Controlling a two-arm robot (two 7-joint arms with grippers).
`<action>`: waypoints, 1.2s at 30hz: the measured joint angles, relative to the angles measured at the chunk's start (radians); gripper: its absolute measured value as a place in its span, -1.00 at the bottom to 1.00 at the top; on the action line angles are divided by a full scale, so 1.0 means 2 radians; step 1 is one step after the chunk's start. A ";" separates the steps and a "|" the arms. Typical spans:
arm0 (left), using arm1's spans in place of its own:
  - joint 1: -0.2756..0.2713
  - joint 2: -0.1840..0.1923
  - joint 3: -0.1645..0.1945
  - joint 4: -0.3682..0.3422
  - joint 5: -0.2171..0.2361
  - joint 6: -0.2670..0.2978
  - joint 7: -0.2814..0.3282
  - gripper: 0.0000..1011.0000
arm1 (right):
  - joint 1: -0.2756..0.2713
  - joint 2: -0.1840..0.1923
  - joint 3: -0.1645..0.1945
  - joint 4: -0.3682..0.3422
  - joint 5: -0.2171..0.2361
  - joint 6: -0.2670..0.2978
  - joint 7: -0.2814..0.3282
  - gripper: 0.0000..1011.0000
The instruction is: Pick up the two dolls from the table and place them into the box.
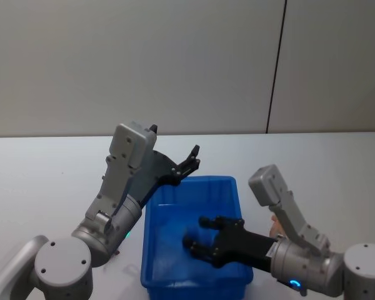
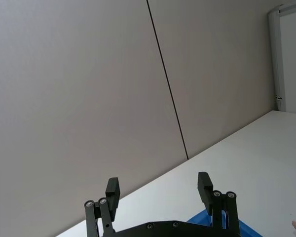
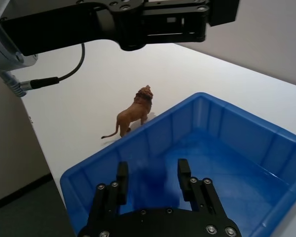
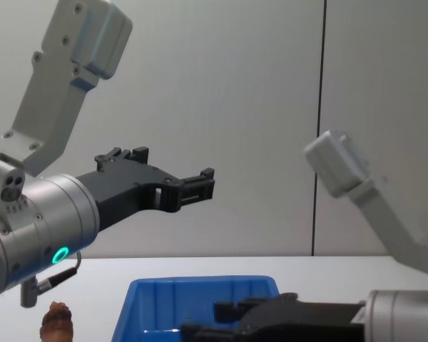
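Right end effector (image 3: pixel 153 170) hangs in box (image 3: pixel 237 133), brown doll (image 3: pixel 133 114) outside.

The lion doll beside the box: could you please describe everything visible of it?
The lion doll is a reddish-brown figure, seemingly hard plastic, with a bumpy darker mane, four legs and a thin curled tail. It stands upright on the white table, close beside the blue box, on the robot's left. Whether they touch is unclear.

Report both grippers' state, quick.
Left gripper: open, jaws empty, held high.
Right gripper: open, jaws empty, low over the inside of the box.
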 joint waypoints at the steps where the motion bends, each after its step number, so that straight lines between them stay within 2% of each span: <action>1: 0.000 0.000 0.000 0.000 0.000 0.000 0.000 0.98 | 0.001 -0.001 -0.001 0.002 0.000 0.000 0.002 0.15; 9: 0.000 0.000 0.000 0.000 0.000 0.000 0.000 0.98 | 0.006 -0.006 -0.005 0.011 -0.001 -0.003 0.009 0.65; 16: 0.000 0.000 0.000 0.000 0.000 0.000 0.000 0.98 | 0.002 0.002 0.001 0.001 0.004 -0.014 -0.009 0.98; 26: 0.000 0.000 0.000 0.000 0.000 0.000 0.000 0.98 | -0.012 0.026 0.022 -0.033 0.022 -0.034 -0.052 0.98; 36: 0.000 0.000 0.000 0.000 0.000 0.000 0.000 0.98 | -0.042 0.062 0.050 -0.082 0.059 -0.033 -0.111 0.98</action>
